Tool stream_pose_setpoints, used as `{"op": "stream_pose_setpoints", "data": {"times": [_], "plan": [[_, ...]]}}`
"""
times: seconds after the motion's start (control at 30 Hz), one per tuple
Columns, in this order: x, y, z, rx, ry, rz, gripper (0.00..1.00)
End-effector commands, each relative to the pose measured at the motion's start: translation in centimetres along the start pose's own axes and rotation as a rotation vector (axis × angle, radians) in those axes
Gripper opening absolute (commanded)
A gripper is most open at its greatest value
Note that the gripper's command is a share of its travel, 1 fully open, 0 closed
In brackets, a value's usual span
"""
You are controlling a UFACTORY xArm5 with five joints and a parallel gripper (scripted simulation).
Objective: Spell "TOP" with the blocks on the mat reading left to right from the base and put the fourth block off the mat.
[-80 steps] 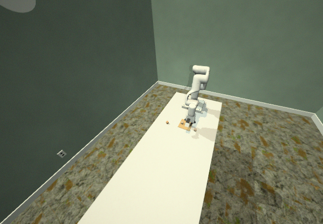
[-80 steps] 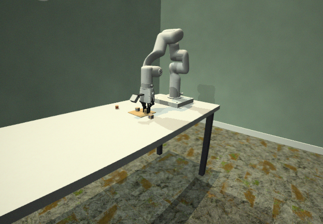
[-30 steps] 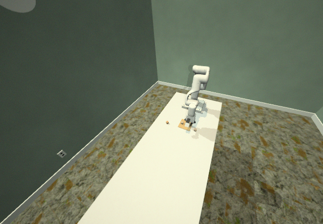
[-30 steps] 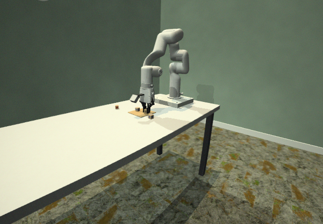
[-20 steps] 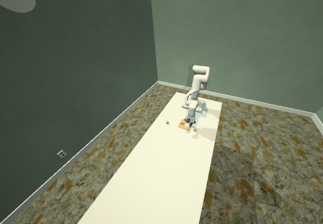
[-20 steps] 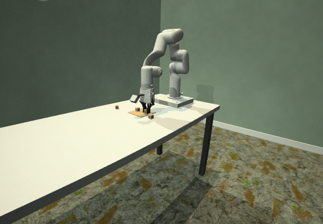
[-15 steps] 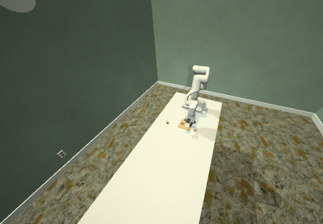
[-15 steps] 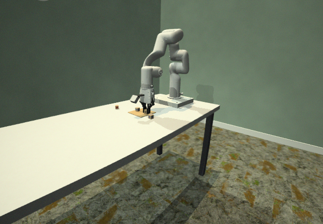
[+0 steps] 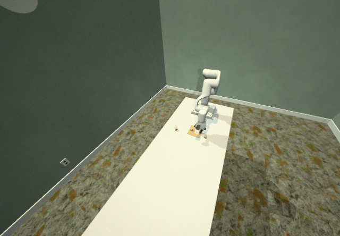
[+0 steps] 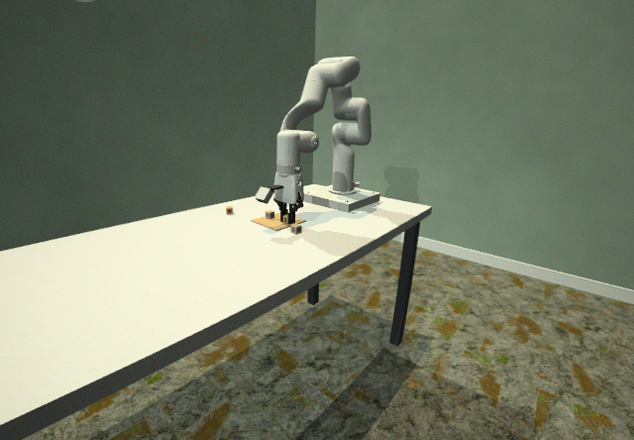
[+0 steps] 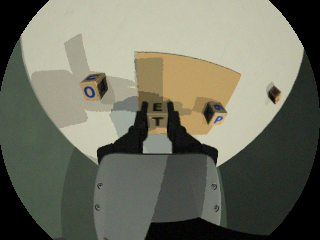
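Desk [image 9: 164,186] [image 10: 154,281] [image 11: 200,25]: long, white-topped, dark legs. White arm [image 9: 205,90] [image 10: 314,84] stands on a base plate [image 10: 372,198] at one end and reaches down to the mat. Tan mat [image 9: 191,133] [image 10: 264,221] [image 11: 185,75] lies flat on the desk. Jaws [image 9: 200,131] [image 10: 287,219] point down over one side of it, clenched on the T block [image 9: 200,132] [image 10: 285,218] [image 11: 157,116], a finger against each of two opposite sides. Two of its faces read E and T in the wrist view; whether its underside touches the mat, cannot tell. P block [image 9: 191,129] [image 10: 269,214] [image 11: 215,113]: on the mat, apart from the T block. O block [image 9: 205,136] [image 10: 295,229] [image 11: 94,87]: off the mat, on the desk near the jaws' side. Red-marked block [image 9: 176,128] [image 10: 229,210] [image 11: 274,94]: on the desk, well apart from the mat, beyond the P block's side; letter too small to read. Row "TOP" incomplete: O block outside the mat.
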State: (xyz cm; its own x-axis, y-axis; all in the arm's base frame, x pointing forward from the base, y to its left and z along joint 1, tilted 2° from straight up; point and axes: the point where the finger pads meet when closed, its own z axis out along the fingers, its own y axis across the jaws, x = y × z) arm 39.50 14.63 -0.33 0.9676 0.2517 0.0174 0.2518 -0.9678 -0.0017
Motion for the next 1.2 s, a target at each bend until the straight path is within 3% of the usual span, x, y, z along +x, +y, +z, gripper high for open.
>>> {"op": "stream_pose_setpoints", "data": {"times": [0.0,0.83,1.17], "plan": [[0.13,-0.01,-0.1,0.0,0.003,0.0,0.21],[0.13,-0.01,-0.1,0.0,0.003,0.0,0.21],[0.13,-0.01,-0.1,0.0,0.003,0.0,0.38]]}}
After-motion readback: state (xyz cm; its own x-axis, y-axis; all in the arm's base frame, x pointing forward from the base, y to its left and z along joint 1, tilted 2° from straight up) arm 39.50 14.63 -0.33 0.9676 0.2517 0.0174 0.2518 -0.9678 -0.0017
